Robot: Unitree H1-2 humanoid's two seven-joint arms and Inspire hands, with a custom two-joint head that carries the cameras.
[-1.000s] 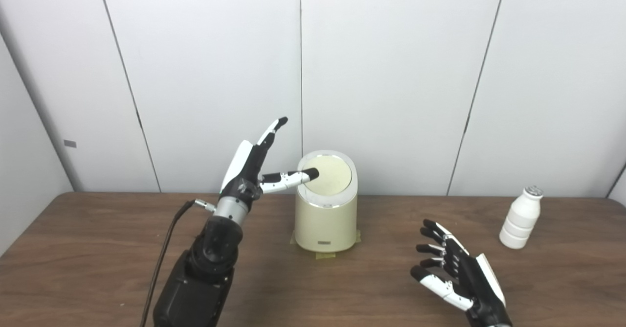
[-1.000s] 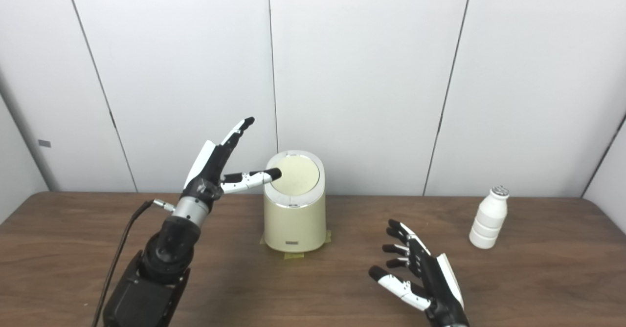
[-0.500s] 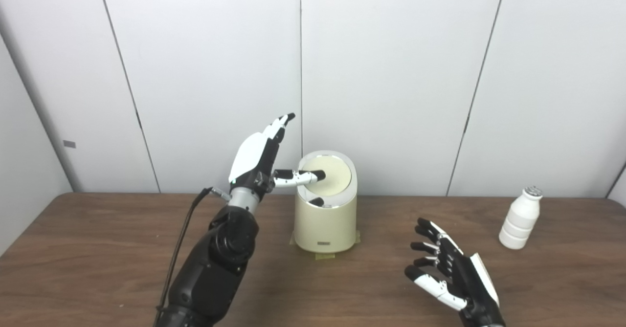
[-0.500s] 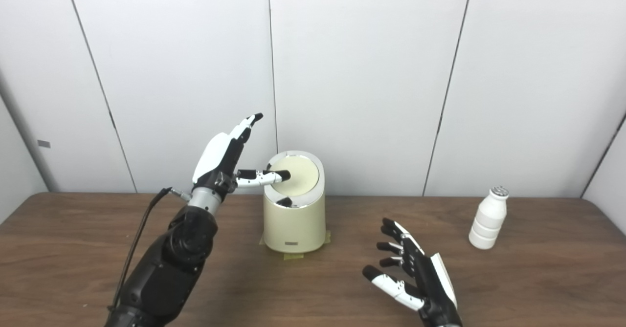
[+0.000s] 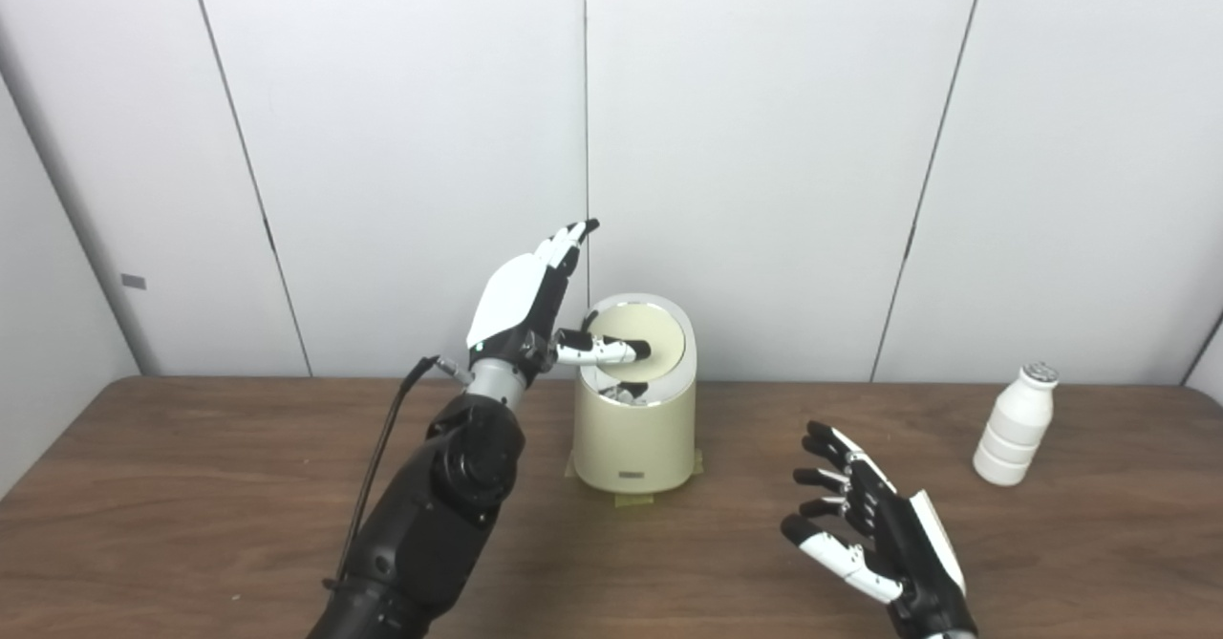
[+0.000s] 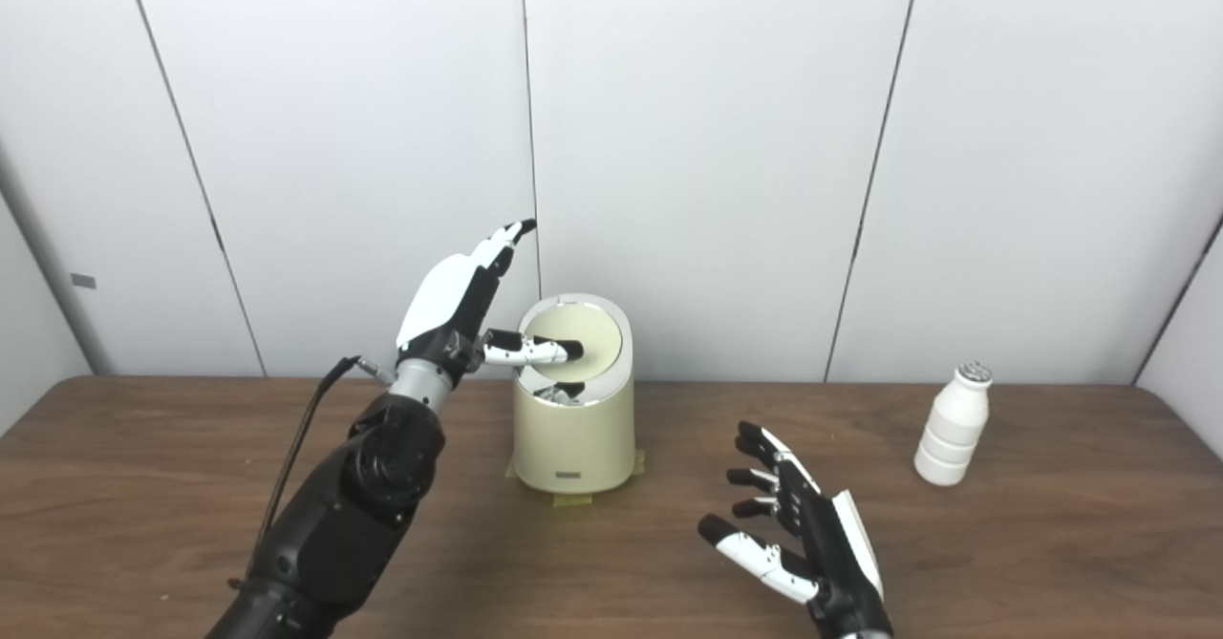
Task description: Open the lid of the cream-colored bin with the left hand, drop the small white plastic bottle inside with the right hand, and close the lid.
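Bin point(image 5: 634, 434) — a cream, matte, rounded cylinder — stands upright on the table point(image 5: 191, 505) near the rear edge, on a small patch of yellowish tape. A glossy silver-white ring borders its slanted top. The lid point(image 5: 654, 343) is a flat, pale disc set within that ring; it looks seated or nearly so. At the ring's front a dark spot with a finger's mirror image shows; whether this is a gap or only a reflection cannot be told. Contents of the bin are not visible.

Left hand point(image 5: 525, 309) is raised beside the bin's upper left. Its fingers point(image 5: 571, 236) are extended and held together, pointing up toward the wall; the thumb point(image 5: 607, 349) juts sideways over the lid, its black tip at or on the lid's surface. The hand clasps nothing.

Right hand point(image 6: 807, 539) is low over the table, right of the bin and well apart from it, palm turned left, fingers spread and slightly curled, empty.

Bottle point(image 6: 950, 426) — small, white, ribbed plastic with a grey cap — stands upright near the table's right end, well apart from both hands.

Table surface is dark brown wood grain. Behind it, plain white wall panels point(image 5: 764, 142).
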